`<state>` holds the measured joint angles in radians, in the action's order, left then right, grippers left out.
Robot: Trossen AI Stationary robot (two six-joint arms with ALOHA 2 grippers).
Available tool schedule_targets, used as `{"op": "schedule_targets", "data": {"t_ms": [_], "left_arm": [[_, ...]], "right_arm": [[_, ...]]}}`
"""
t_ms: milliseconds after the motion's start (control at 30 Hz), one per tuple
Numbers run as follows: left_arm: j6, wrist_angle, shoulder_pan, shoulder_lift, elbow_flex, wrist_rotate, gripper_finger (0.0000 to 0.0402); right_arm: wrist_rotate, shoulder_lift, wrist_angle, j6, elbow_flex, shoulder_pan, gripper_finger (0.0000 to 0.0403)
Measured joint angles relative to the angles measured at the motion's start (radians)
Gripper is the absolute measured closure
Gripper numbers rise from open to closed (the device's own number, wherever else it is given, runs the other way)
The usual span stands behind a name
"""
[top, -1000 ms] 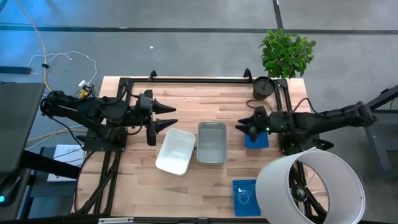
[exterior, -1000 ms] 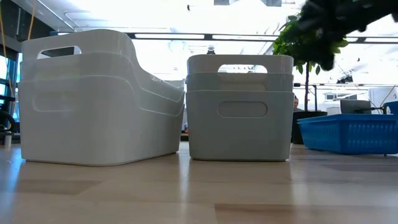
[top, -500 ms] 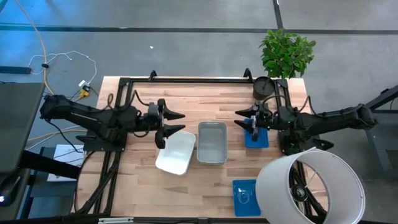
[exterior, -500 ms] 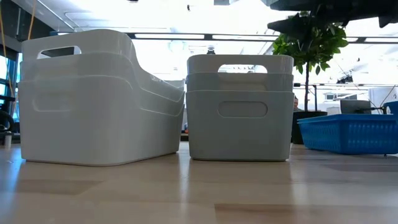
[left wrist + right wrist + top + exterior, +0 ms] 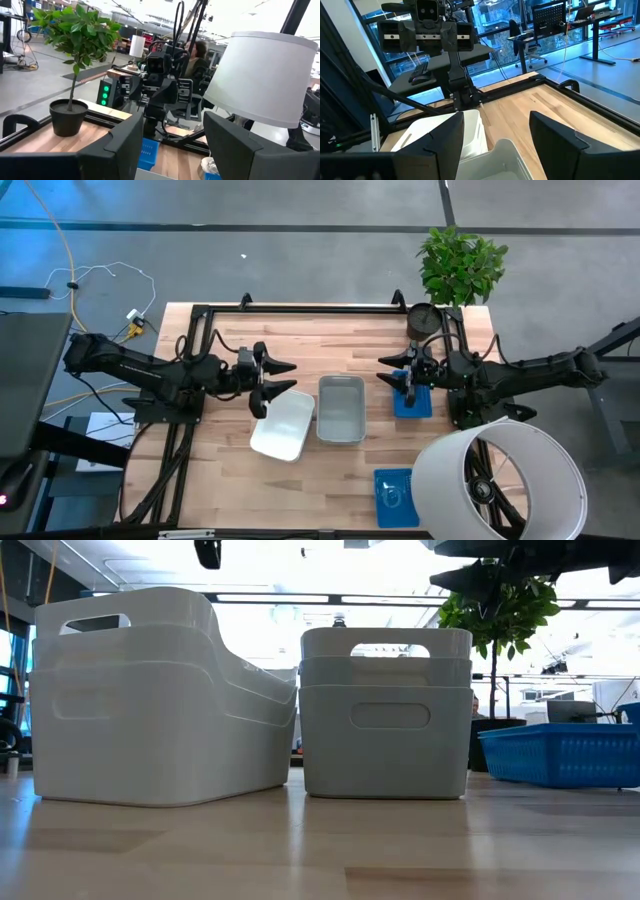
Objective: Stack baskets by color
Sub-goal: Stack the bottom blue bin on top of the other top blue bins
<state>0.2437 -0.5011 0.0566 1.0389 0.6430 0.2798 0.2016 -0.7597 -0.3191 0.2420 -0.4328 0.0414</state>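
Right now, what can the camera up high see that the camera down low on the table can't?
Only the high view shows both open end effectors, left and right, and the second blue basket. Only the low view shows the baskets' side handles and nested rims. Both show the white baskets, grey baskets, a blue basket and the plant.

High view: cam mounted overhead, faced straight down, covered whole table plus floor around it. Low view: cam sat at tabletop level, faced level across the boards, very near the white baskets and grey baskets; room behind visible. Left wrist view: cam on left arm, faced across table twd the right arm, plant and white cylinder. Right wrist view: cam on right arm, faced back twd the left arm. Wrist views opposed each other. High and low views shared both basket stacks and a blue basket.
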Motion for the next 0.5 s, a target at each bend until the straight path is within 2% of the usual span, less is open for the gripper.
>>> {"op": "schedule_targets", "data": {"t_ms": [233,333,500], "left_arm": [[0.000,0.000,0.000,0.000,0.000,0.001,0.0204],[0.013,0.001,0.000,0.000,0.000,0.001,0.0204],[0.020,0.001,0.000,0.000,0.000,-0.003,0.0204]], "right_arm": [[0.000,0.000,0.000,0.008,0.000,0.000,0.0192],[-0.020,-0.002,0.020,0.079,0.000,0.000,0.0192],[-0.169,-0.058,0.292,0.175,-0.087,0.000,0.0192]]}}
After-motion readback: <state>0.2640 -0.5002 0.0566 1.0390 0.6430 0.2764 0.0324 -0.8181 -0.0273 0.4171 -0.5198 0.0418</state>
